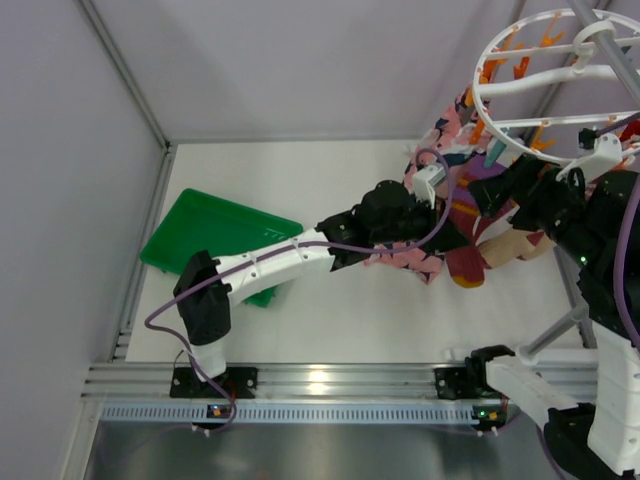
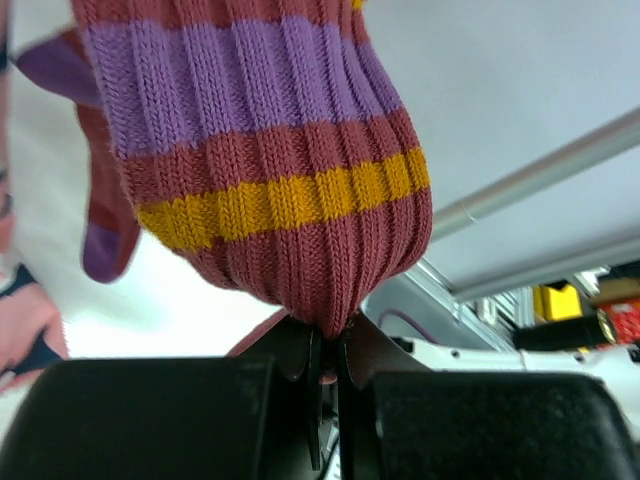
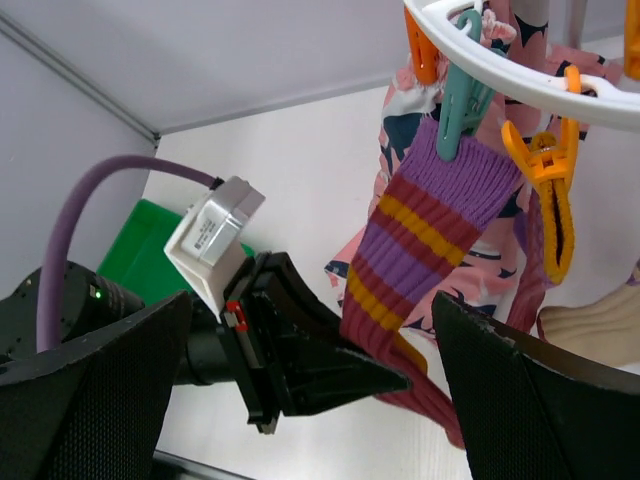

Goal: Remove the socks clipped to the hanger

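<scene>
The hanger point(image 1: 545, 122) hangs over the far right of the worktop point(image 1: 330, 320). A sock point(image 3: 420, 250) hangs from a peg point(image 3: 455, 100) on its rim, in front of a cloth point(image 3: 400, 100). Below, the left claw point(image 2: 327, 370) pinches the sock's ankle. A tray point(image 1: 200, 235) lies on the worktop, far left, well apart.

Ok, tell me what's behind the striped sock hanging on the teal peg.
Behind the striped sock hangs the pink printed cloth. The sock and the left claw shut on its ankle cover the rest.
</scene>
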